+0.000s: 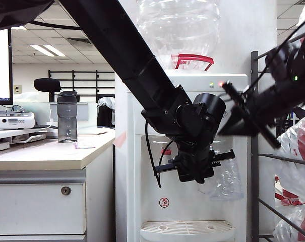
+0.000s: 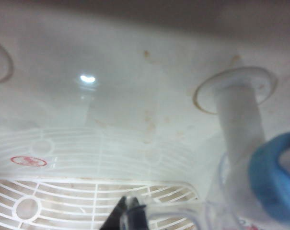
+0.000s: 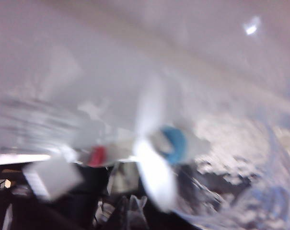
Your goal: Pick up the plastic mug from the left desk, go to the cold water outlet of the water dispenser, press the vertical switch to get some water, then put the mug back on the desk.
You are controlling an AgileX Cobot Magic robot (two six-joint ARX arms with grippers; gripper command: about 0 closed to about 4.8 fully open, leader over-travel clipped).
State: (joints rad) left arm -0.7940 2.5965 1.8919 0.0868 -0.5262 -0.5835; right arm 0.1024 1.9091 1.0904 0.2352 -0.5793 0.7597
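In the exterior view my left gripper [image 1: 208, 162] reaches into the recess of the white water dispenser [image 1: 142, 151]. It is shut on the thin handle of the clear plastic mug [image 1: 227, 179]. The left wrist view shows the left gripper [image 2: 130, 215] clamped on that clear handle, with the mug's rim [image 2: 220, 211] right below the cold water outlet's blue collar [image 2: 274, 177]. My right gripper [image 1: 227, 91] hovers at the dispenser's upper front. In the blurred right wrist view the right gripper [image 3: 134, 203] looks shut, a little short of the blue-collared tap [image 3: 176, 143] and its white lever [image 3: 154, 172].
The red-collared tap [image 3: 98, 155] sits beside the blue one. A white drip tray [image 1: 186, 229] lies under the mug. The left desk [image 1: 46, 156] carries a smoky-grey bottle [image 1: 67, 117]. A metal rack [image 1: 254, 151] with clear plastic bags of red and white things stands at the right.
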